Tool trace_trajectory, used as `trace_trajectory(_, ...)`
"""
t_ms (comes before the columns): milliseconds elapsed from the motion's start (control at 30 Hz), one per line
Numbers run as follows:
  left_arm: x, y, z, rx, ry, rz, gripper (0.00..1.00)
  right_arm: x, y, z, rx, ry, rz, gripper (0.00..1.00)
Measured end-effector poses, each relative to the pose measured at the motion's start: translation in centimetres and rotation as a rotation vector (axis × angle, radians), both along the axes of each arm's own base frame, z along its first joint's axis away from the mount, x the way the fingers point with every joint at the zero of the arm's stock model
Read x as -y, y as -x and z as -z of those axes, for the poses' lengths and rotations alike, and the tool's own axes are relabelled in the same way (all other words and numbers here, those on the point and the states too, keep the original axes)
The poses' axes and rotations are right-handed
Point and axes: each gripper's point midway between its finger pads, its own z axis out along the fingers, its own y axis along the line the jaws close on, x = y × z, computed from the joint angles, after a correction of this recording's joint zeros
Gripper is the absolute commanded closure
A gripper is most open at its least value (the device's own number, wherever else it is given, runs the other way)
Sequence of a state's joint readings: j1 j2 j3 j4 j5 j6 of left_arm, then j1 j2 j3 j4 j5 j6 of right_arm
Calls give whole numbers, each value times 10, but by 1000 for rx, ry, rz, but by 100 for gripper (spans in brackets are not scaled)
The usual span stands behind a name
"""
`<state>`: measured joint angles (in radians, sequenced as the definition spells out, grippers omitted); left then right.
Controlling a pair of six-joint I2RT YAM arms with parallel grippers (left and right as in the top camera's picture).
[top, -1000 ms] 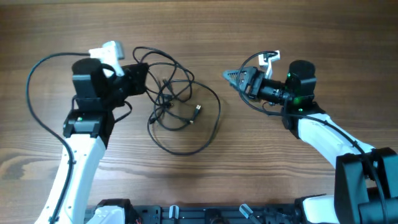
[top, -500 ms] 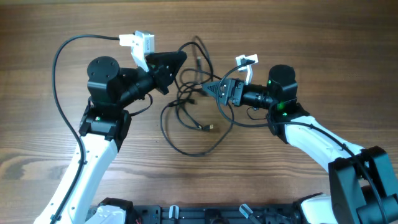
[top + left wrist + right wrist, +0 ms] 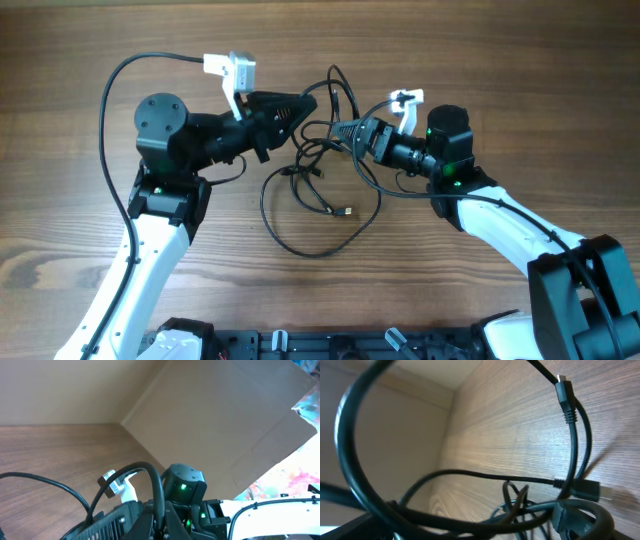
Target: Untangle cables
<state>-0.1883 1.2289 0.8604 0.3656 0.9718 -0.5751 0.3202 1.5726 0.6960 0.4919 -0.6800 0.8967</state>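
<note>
Several thin black cables lie tangled mid-table, and a wide loop of them runs toward the front past a silver-tipped plug. My left gripper points right above the tangle's left side, shut on one cable. In the left wrist view that cable arcs up and drops between my left gripper's closed jaws. My right gripper points left, open, pushed in among the strands. The right wrist view is filled with close cables and a plug; its fingers are hidden there.
The wooden table carries only the tangle. A thick black camera wire loops out from the left arm. A black rail runs along the front edge. A cardboard wall stands behind the table. The two grippers are close together.
My left gripper has swung right and lifted, dragging the tangle rightward with it. My right gripper has moved left into the cables, and the loop and plug shifted right.
</note>
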Motion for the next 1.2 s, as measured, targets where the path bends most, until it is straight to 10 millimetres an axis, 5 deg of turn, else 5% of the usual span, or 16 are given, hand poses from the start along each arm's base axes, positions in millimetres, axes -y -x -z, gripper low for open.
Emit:
trace_trajectory(300, -1, -2, 8, -18, -22, -16, 96, -10, 6, -21, -137, -174, -18, 5)
trace_trajectory(767, 26, 13, 8, 1, -31, 48, 96, -11, 9, -22, -253, -236, 1, 76)
trace_trajectory(833, 25, 12, 8, 1, -32, 40, 96, -11, 9, -21, -256, -238, 2, 75)
trace_trajectory(900, 25, 10, 9, 2, -32, 31, 96, -11, 9, -21, -257, -238, 2, 60)
trace_trajectory(1033, 24, 9, 8, 5, -34, 23, 96, -11, 9, -21, -260, -237, 3, 62)
trace_trajectory(1200, 23, 6, 8, 9, -36, 3, 96, -10, 10, -16, -273, -222, 4, 40)
